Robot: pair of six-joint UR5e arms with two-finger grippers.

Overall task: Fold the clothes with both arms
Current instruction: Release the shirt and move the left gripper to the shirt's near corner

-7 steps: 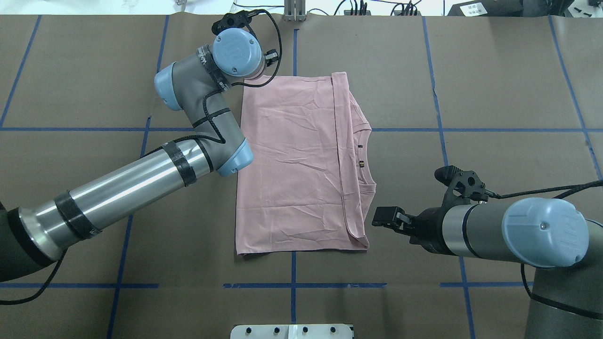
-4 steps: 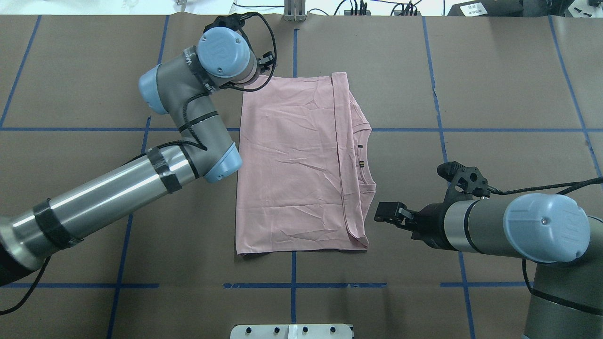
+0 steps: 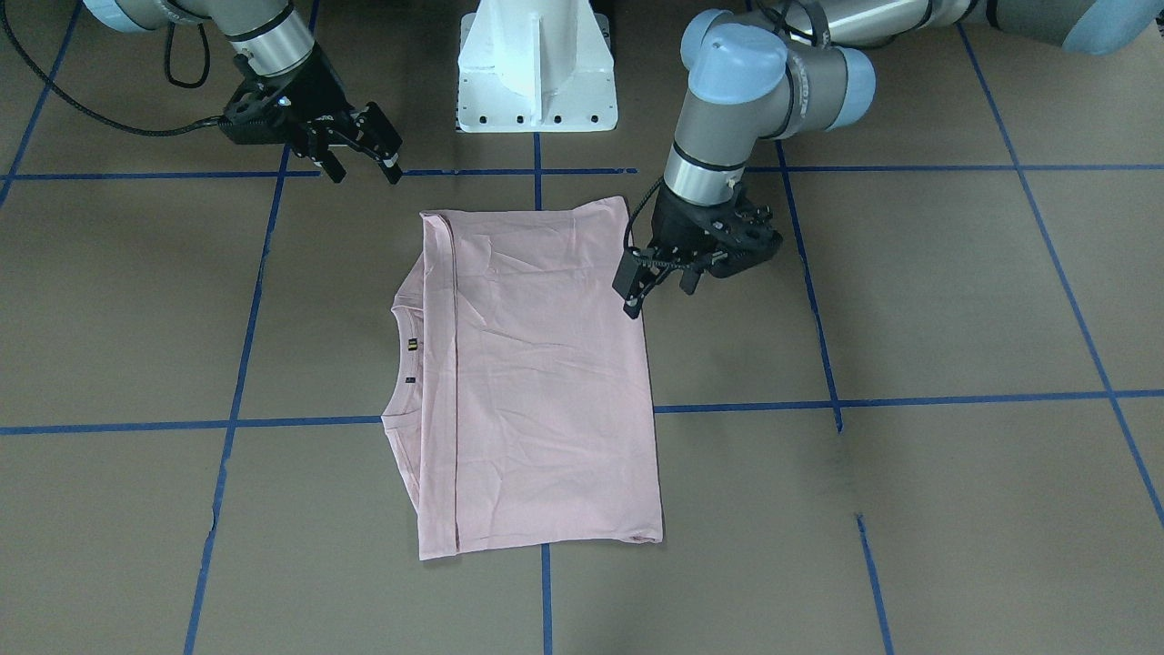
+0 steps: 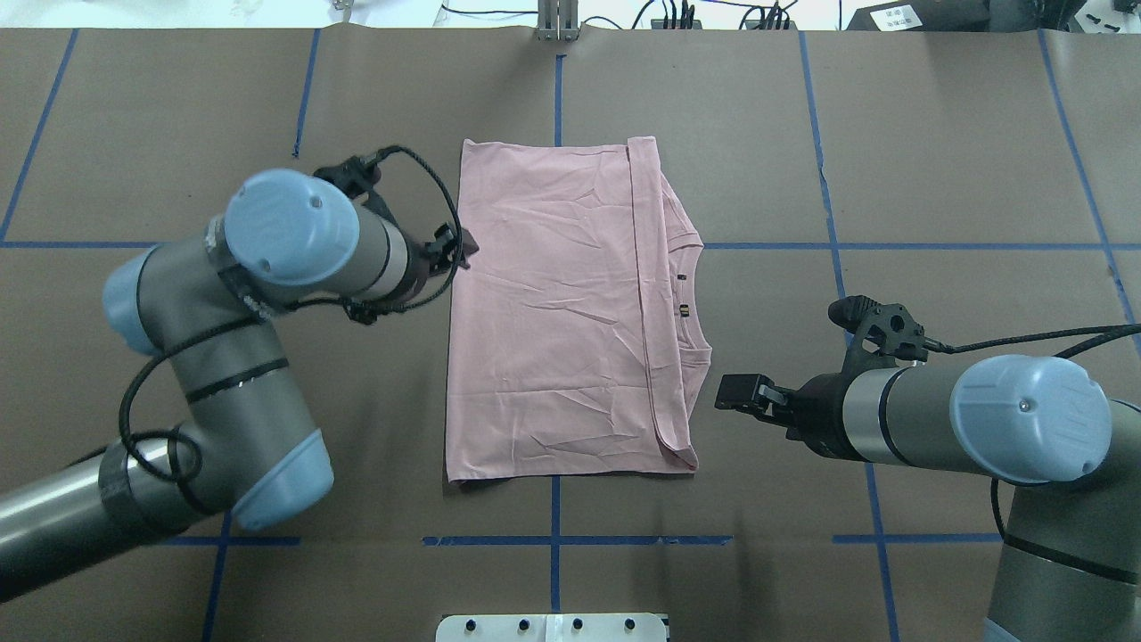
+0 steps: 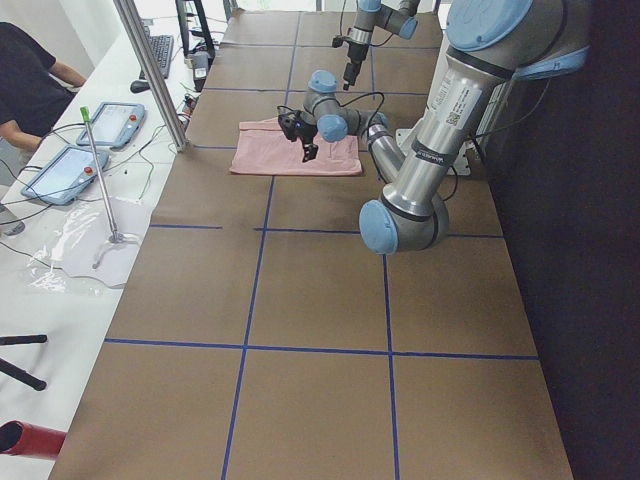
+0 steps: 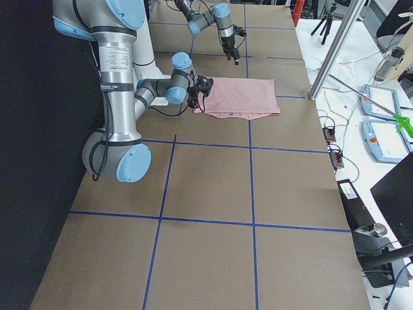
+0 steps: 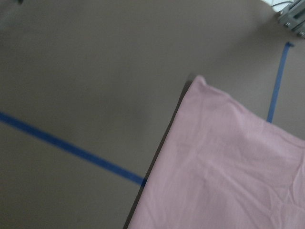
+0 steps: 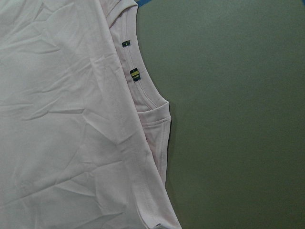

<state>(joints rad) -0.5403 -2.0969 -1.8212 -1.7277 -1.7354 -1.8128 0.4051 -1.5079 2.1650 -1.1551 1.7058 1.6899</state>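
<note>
1. pale pink cotton t-shirt (image 4: pixel 562 312) lies flat on the brown paper-covered tabletop (image 4: pixel 936 178), folded into a tall rectangle, creased but smooth.
2. a long strip of the shirt is folded over along its neckline side. the ribbed collar with two small dark labels (image 8: pixel 135 75) peeks out from beneath that fold.
3. the left black two-finger gripper (image 3: pixel 657 284) hangs at the shirt's long edge opposite the neckline, jaws spread apart. its fingertips are well above the table, and not touching the cloth.
4. the right black two-finger gripper (image 3: pixel 362 168) is just beside the shirt's neckline side, by the corner nearest the white metal pedestal base (image 3: pixel 536 64). its jaws are released and clear of the cloth.
</note>
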